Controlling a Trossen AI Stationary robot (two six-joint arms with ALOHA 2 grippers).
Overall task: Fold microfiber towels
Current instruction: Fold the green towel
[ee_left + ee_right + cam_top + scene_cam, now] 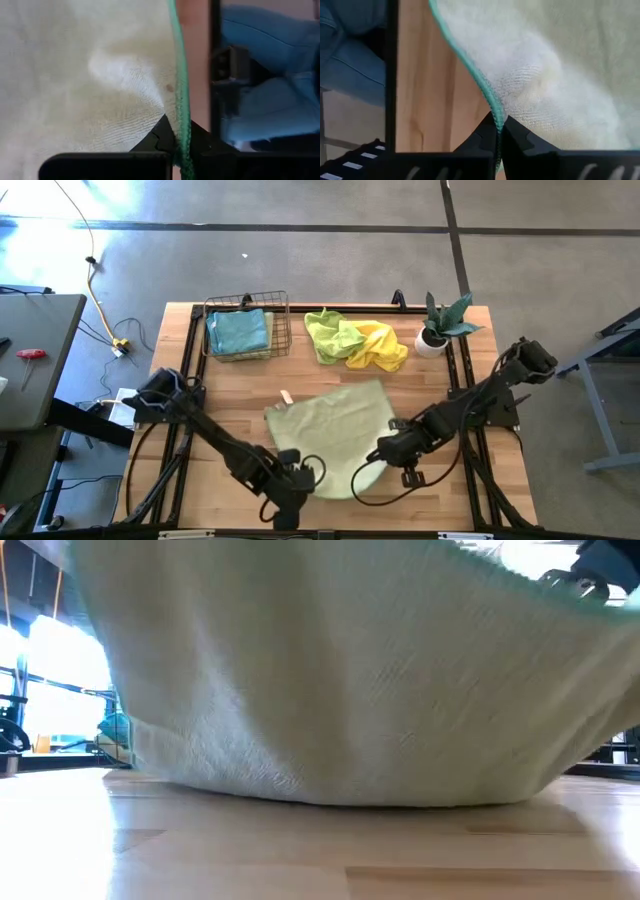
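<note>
Two dark tools are clamped on one pale sage green soft cloth (335, 435), each on a near corner at its stitched edge: the left tool (290, 495) and the right tool (392, 452). The cloth is held up near the front of the wooden tabletop (240, 405), its far part resting flat. It looks light, floppy and easy to crease, so corners are the best places to hold. One teal cloth (238, 332) is kept in the wire basket (285, 330). One lime green cloth (330, 335) and one bright yellow cloth (382, 345) are bunched behind.

towel (335, 430) on table (240, 395) — btwn arms
</note>
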